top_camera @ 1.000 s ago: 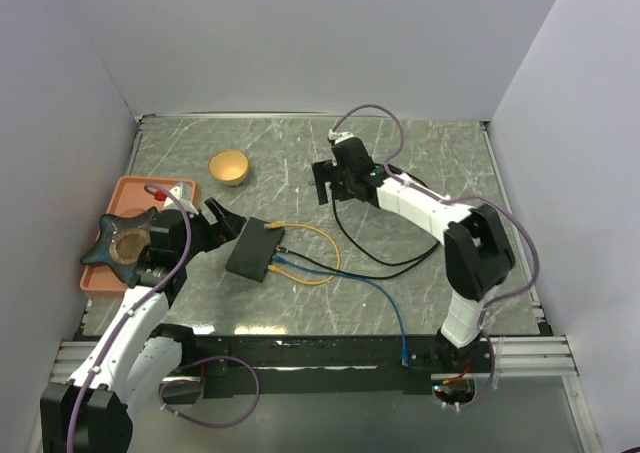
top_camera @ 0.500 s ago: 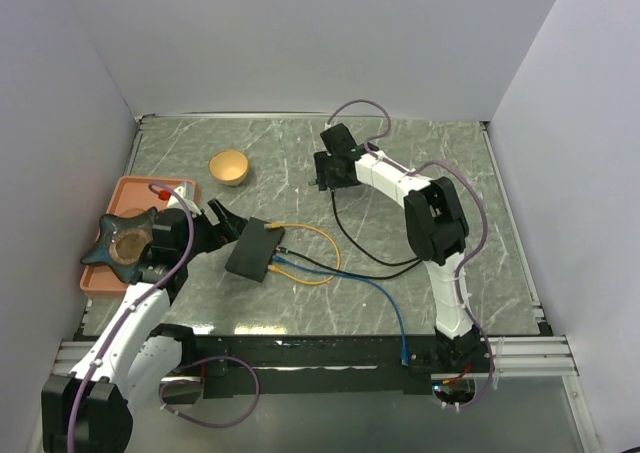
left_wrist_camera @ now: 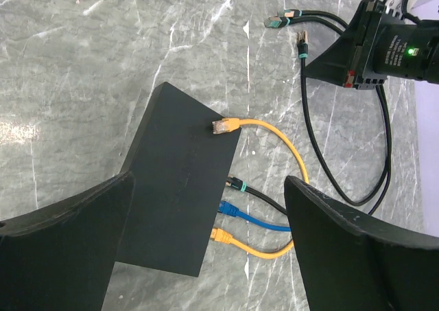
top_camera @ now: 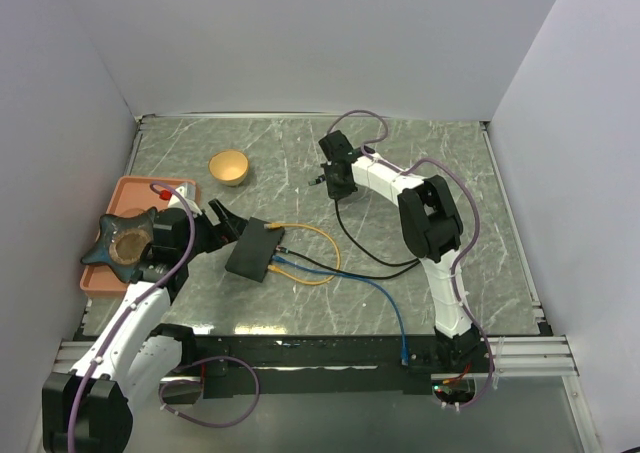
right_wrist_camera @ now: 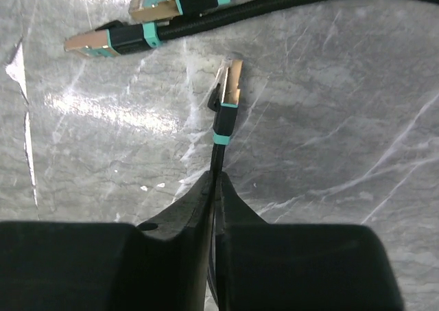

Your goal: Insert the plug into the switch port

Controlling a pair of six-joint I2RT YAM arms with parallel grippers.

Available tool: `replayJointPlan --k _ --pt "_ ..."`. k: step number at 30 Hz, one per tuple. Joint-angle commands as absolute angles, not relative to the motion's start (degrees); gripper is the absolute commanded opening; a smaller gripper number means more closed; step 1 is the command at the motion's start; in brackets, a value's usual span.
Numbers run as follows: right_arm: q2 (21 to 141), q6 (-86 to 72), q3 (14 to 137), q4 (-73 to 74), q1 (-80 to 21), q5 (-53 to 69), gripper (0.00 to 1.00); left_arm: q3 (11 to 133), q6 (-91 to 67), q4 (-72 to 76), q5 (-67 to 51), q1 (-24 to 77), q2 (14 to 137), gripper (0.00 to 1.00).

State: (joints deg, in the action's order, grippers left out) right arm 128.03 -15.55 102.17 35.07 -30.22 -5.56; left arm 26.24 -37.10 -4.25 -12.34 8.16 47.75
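on grey marbled tabletop [top_camera: 290,163] | white walls [top_camera: 300,43] around | right gripper [right_wrist_camera: 214,182] pinches plug [right_wrist_camera: 230,84] cable

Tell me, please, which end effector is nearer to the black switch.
Left. The left end effector sits open right beside the switch; the right end effector is well away across the table, shut on the black cable behind its plug.

I count one flat matte-black switch box [left_wrist_camera: 180,194], three cable plugs [left_wrist_camera: 226,125] apparently seated along its edge, one yellow plug lying loose on top, three unplugged gold-tipped black plugs [right_wrist_camera: 230,81], one round tan bowl [top_camera: 229,166] and one flat orange tray [top_camera: 128,182].
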Motion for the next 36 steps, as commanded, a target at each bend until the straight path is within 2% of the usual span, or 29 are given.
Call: replayJointPlan --k 1,2,4,6,9,11,14,15,17,18,19,24,30,36 --pt "127.88 -15.38 101.17 34.63 -29.97 -4.83 0.1 26.02 -36.65 -3.34 -13.27 8.0 47.11 0.96" --pt "127.79 -15.47 100.99 34.63 -29.97 -4.57 0.11 26.02 -36.65 -3.51 -13.18 7.91 47.02 0.96" --pt "127.62 -15.38 100.64 34.19 -29.97 -4.13 0.3 25.93 -36.74 -3.6 -13.01 7.91 46.58 0.96" --pt "127.88 -15.29 100.72 34.28 -29.88 -3.34 0.39 25.93 -36.56 -3.78 -12.83 7.91 46.32 0.96" --pt "128.32 -15.55 100.81 34.28 -29.97 -2.81 0.45 26.02 -36.47 -4.13 -12.83 7.91 46.23 0.96" --pt "128.85 -15.56 100.81 34.45 -29.97 -2.81 0.45 26.1 -36.47 -4.22 -12.92 7.91 46.14 0.96" --pt "129.55 -15.21 100.98 34.98 -29.88 -2.9 0.33 26.19 -36.39 -4.74 -12.75 7.91 45.7 0.96" --pt "129.64 -14.94 100.99 35.07 -29.97 -2.81 0.22 26.28 -36.39 -4.83 -12.66 7.91 45.44 0.96" --pt "129.55 -14.68 100.81 35.15 -29.97 -2.9 0.11 26.37 -36.47 -4.92 -12.66 7.91 44.83 0.96" --pt "129.64 -14.33 101.25 35.42 -29.97 -2.9 0.02 26.37 -36.56 -5.1 -12.66 7.91 44.74 0.96" --pt "129.99 -14.15 101.6 35.94 -30.06 -2.81 0.0 26.45 -36.65 -5.18 -12.92 7.91 44.56 0.96" --pt "127.46 -11.87 99.95 35.34 -30.06 -0.27 0.0 26.19 -36.83 -4.84 -13.01 7.91 43.77 0.96" --pt "114.47 -10.02 86.96 26.03 -31.37 12.64 0.0 24.97 -37.62 -1.59 -16.25 7.91 43.86 0.96" --pt "104.96 -7.13 80.25 20.22 -34.88 27.73 0.0 22.77 -38.5 5.27 -22.14 7.91 43.59 0.99"
